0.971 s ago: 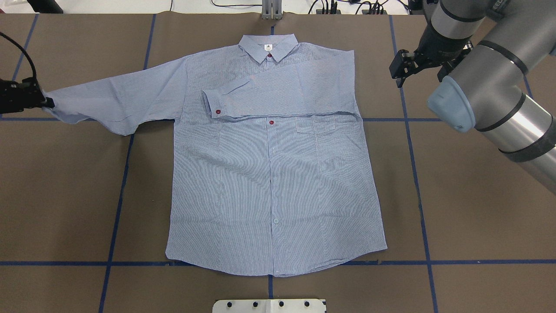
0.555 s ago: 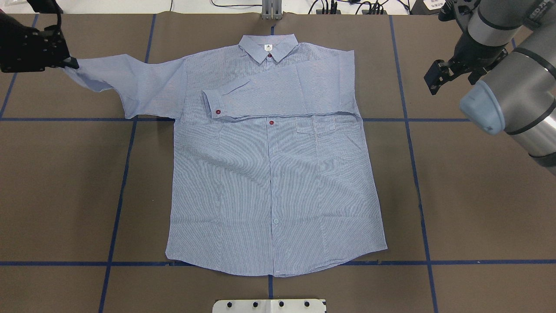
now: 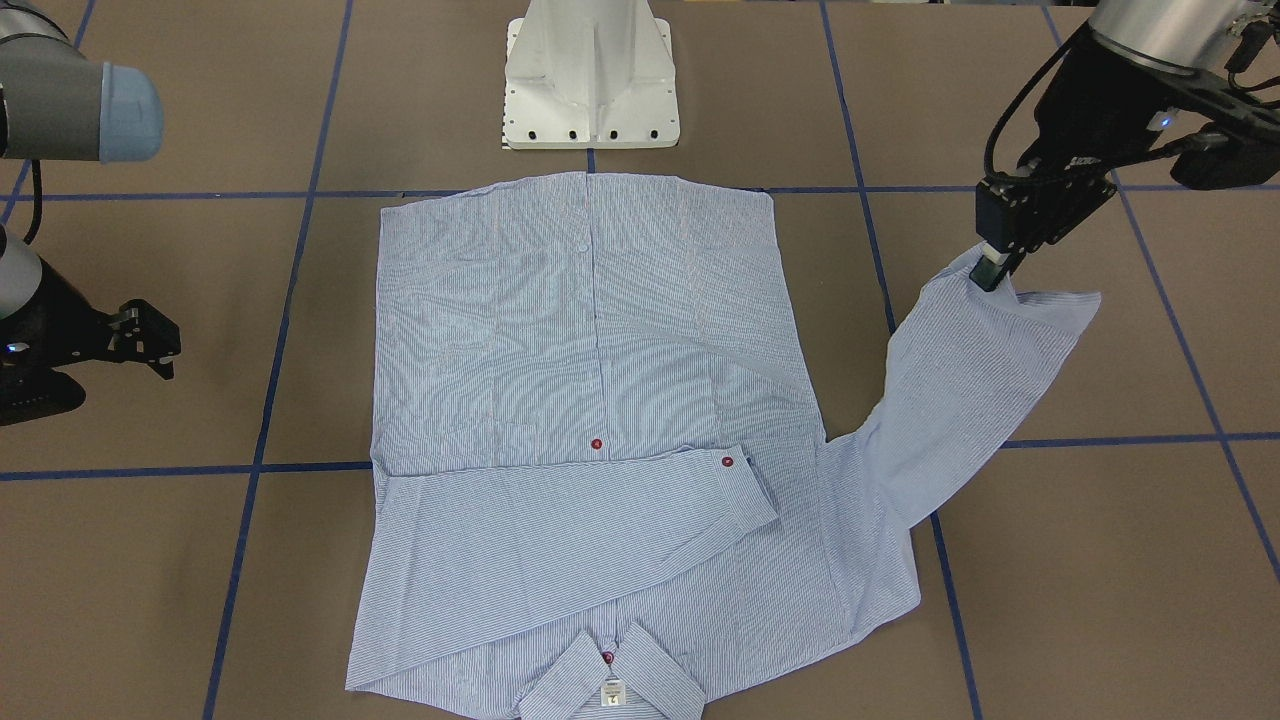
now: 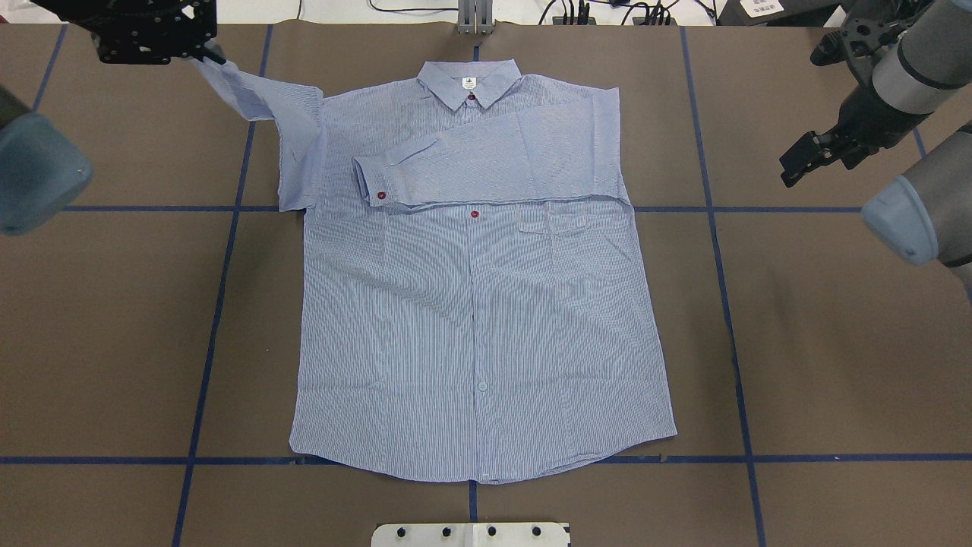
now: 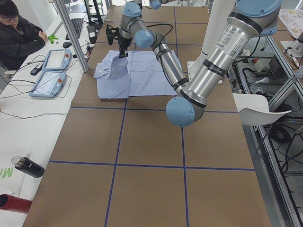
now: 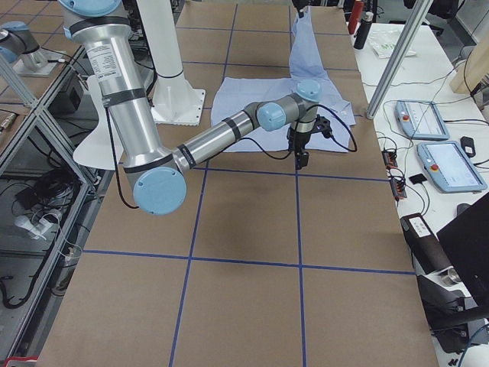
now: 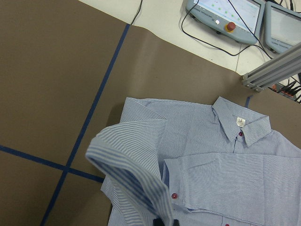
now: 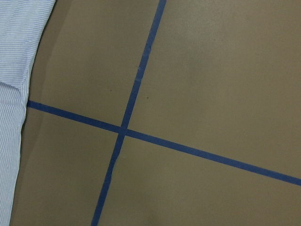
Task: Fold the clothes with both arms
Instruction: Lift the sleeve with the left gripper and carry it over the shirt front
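One shirt sleeve [image 3: 960, 400] remains unfolded: left hand [image 3: 992, 275], pinching its end, has swung it inward; right hand [image 3: 160, 342] idles spread.

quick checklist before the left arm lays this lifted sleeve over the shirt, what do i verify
1. Left hand grips the raised sleeve at its end: ok, shut on it, with the cloth lifted off the table.
2. Other sleeve folded across the chest: ok, it lies flat just below the collar.
3. Right hand out of the path: ok, it is open and over bare table beside the shirt.
4. Shirt body flat: ok, the hem is spread out and there are only light ripples.
5. How much cloth the grip holds: cannot tell.
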